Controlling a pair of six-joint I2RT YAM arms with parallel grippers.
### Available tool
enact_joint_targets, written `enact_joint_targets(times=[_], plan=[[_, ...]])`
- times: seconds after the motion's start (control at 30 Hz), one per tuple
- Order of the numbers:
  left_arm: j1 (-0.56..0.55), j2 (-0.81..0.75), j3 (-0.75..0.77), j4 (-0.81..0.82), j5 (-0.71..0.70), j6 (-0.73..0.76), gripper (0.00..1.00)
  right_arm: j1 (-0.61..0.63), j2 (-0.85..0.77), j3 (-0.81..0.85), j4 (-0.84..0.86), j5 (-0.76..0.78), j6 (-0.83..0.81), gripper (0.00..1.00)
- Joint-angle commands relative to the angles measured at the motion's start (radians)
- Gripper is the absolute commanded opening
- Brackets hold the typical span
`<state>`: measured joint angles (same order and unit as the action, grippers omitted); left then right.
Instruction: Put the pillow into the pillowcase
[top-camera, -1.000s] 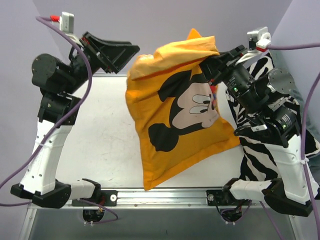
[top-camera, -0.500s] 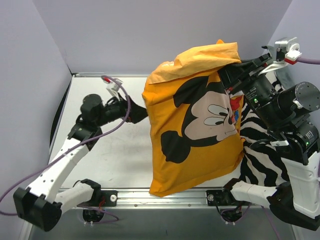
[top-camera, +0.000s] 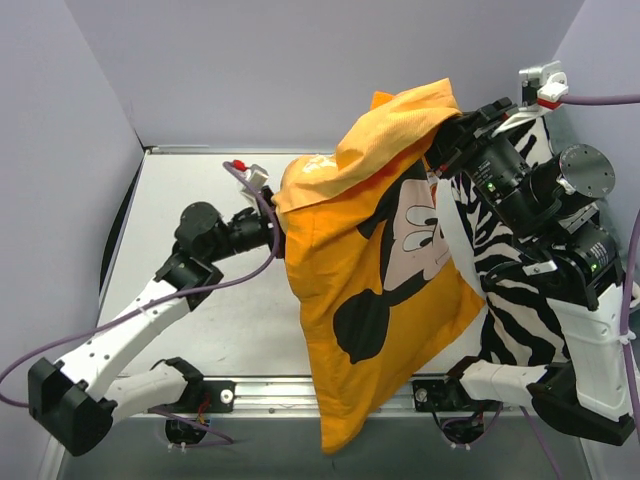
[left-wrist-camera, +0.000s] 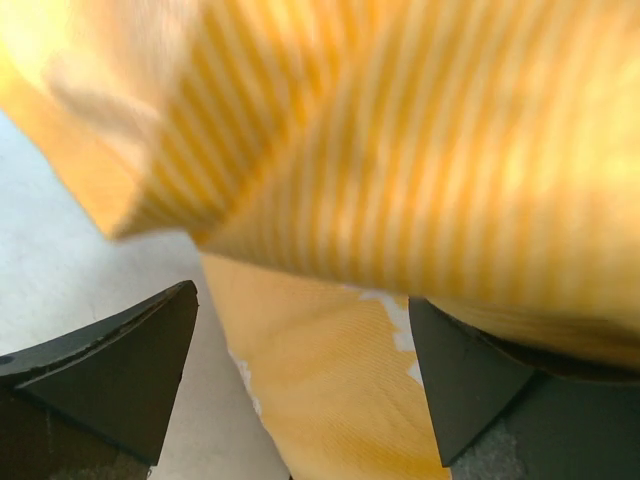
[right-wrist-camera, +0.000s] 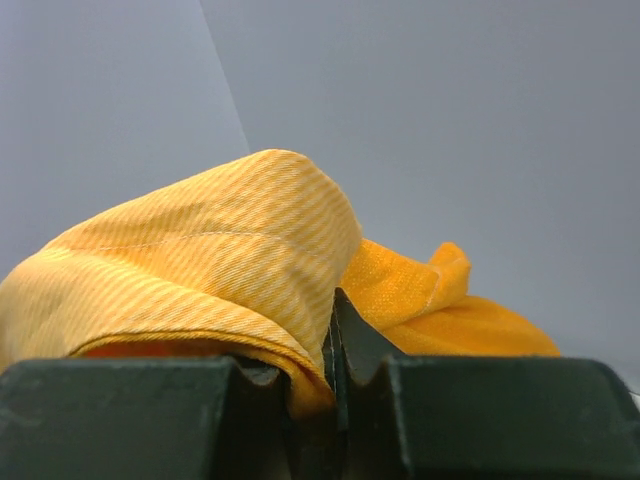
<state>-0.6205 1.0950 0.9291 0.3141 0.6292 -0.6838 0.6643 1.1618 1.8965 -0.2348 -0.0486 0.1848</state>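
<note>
- The pillowcase (top-camera: 370, 290) fills the middle of the top view. It hangs as a long orange drape from the upper right of the frame down to a corner at the bottom centre, which overlaps the metal rail (top-camera: 260, 388) at the table's near edge.
- Its printed side faces the camera, with part of the Mickey face and one black ear in view. The top is folded over into a plain orange flap.
- The case hangs limp, with nothing seen filling it.
- The right gripper (right-wrist-camera: 335, 335) is clenched on the upper edge of the case. In the right wrist view a fold of orange cloth is pinched between its two dark fingers and bunches up above them.
- The left gripper (left-wrist-camera: 300, 300) is released, with its jaws spread wide. One finger sits at the lower left and the other at the lower right of the left wrist view.
- Blurred orange cloth lies across the gap between the fingers and over the upper part of that frame — whether it touches them I cannot tell.
- In the top view the left arm reaches in from the lower left, and its claw meets the left edge of the case.
- Zebra-striped fabric (top-camera: 500, 300) is draped at the right of the frame, behind the case and around the right arm.
- The white table (top-camera: 200, 300) shows at the left, with a purple cable (top-camera: 150, 305) looping along the left arm.
</note>
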Motion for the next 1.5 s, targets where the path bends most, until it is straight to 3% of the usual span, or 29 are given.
enact_joint_targets(times=[0.0,0.2,0.27,0.4,0.5,0.63,0.7,0.8,0.87,0.9,1.1,1.17,1.27,1.37,1.4,1.47], plan=[[0.036,-0.115,0.013,0.059,-0.031,0.004,0.95,0.000,-0.016,0.078,0.210,0.032,-0.024,0.00],[0.203,-0.300,-0.002,-0.290,-0.106,0.136,0.97,0.000,-0.016,0.093,0.258,0.069,-0.047,0.00],[0.289,-0.349,-0.009,-0.357,-0.021,0.153,0.97,0.001,-0.011,0.092,0.261,0.064,-0.039,0.00],[0.303,-0.386,0.048,-0.614,0.071,0.224,0.97,0.000,0.009,0.107,0.265,0.058,-0.034,0.00],[0.303,-0.441,0.021,-0.633,0.225,0.155,0.97,0.000,0.030,0.130,0.267,0.058,-0.044,0.00],[0.300,-0.536,-0.061,-0.627,0.250,0.080,0.97,0.000,0.056,0.147,0.272,0.058,-0.038,0.00],[0.295,-0.543,-0.111,-0.549,0.248,0.023,0.97,0.000,0.071,0.148,0.281,0.058,-0.024,0.00],[0.243,-0.523,-0.165,-0.372,0.205,-0.069,0.97,0.000,0.096,0.154,0.298,0.024,-0.004,0.00],[0.150,-0.486,-0.171,-0.339,0.152,-0.059,0.98,0.000,0.111,0.162,0.307,0.026,0.004,0.00],[0.049,-0.450,-0.159,-0.334,0.127,-0.047,0.97,0.000,0.125,0.171,0.316,0.024,0.008,0.00],[-0.301,-0.305,-0.105,-0.265,-0.133,0.059,0.97,0.001,0.174,0.203,0.336,-0.003,0.051,0.00],[-0.375,-0.239,-0.055,-0.295,-0.234,0.137,0.97,0.004,0.182,0.210,0.350,-0.014,0.085,0.00],[-0.375,-0.199,-0.042,-0.288,-0.441,0.179,0.97,0.011,0.187,0.210,0.373,-0.036,0.134,0.00],[-0.363,-0.196,-0.029,-0.346,-0.724,0.223,0.62,0.014,0.194,0.220,0.377,-0.048,0.162,0.00],[-0.352,-0.195,-0.020,-0.362,-0.841,0.236,0.43,0.012,0.202,0.228,0.377,-0.051,0.176,0.00],[-0.317,-0.188,-0.001,-0.356,-0.891,0.280,0.24,0.012,0.210,0.225,0.379,-0.063,0.188,0.00]])
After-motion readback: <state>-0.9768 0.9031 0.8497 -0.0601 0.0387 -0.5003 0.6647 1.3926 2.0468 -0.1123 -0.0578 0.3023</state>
